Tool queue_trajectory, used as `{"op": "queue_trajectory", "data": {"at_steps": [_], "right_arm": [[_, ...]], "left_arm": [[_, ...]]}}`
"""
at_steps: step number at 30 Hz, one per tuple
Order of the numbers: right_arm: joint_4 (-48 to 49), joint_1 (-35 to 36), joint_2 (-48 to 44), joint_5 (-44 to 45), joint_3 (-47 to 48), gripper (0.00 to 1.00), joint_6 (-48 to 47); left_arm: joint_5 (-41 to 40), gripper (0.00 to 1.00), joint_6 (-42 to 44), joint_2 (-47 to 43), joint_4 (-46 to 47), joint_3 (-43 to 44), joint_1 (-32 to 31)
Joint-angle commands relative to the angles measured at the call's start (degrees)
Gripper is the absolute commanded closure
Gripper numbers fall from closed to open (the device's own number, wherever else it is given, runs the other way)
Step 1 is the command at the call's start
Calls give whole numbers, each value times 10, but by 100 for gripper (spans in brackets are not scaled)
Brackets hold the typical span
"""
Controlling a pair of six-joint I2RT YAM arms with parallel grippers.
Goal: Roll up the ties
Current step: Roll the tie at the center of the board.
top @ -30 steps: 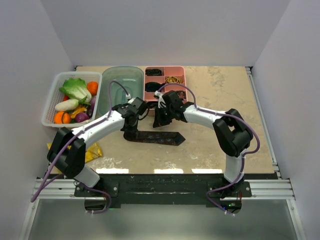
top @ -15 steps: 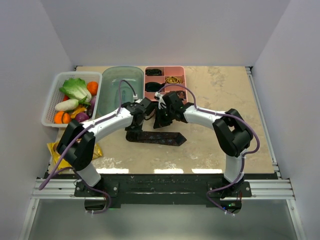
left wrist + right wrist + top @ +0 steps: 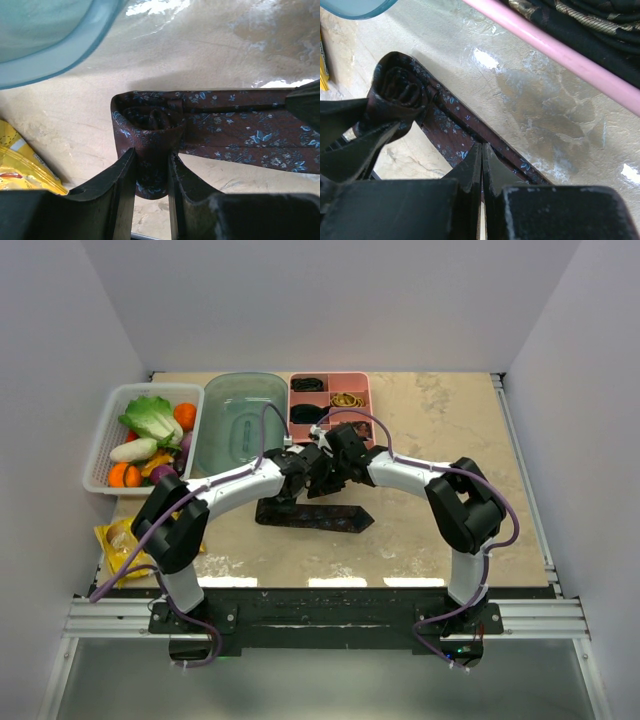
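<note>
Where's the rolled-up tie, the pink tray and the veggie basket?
tie (image 3: pixel 150 122), left wrist view, on the rolled-up coil.
pink tray (image 3: pixel 555 44), right wrist view, on its rim.
basket (image 3: pixel 97 445), top view, on its left wall.

A white basket sits at the far left corner of the table, holding a lettuce, an orange, a white radish and other vegetables. Along the far edge, just right of it, stands a clear green tub, then a pink tray with compartments. A yellow packet, perhaps a snack bag, lies near the left edge, towards the front.
</note>
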Motion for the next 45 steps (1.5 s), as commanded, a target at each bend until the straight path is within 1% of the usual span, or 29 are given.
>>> {"op": "queue_trajectory", "data": {"at_steps": [1, 9, 10, 13, 21, 24, 34, 37, 41, 45], "right_arm": [[10, -2, -20, 0, -1, 100, -11], [10, -2, -18, -1, -3, 100, -13], [10, -2, -18, -1, -2, 100, -12], [10, -2, -15, -3, -2, 100, -13], [5, -2, -19, -4, 2, 100, -16], [2, -2, -20, -1, 3, 100, -17], [-3, -3, -27, 1, 4, 100, -22], [-7, -2, -36, 6, 3, 100, -24], [-9, -3, -49, 7, 3, 100, -25], [-6, 3, -63, -1, 1, 100, -22]], "left_arm": [[37, 77, -12, 17, 33, 13, -11], [80, 59, -7, 14, 73, -4, -15], [84, 55, -6, 13, 76, -5, -16], [110, 50, -5, 3, 96, -14, -16], [159, 45, -1, -27, 134, -27, -16], [188, 41, -2, -43, 159, -41, -14], [232, 41, -14, -53, 196, -84, 3], [231, 40, -14, -69, 199, -86, 10], [219, 36, -16, -103, 196, -88, 22], [222, 31, -12, -158, 200, -99, 51]]}}
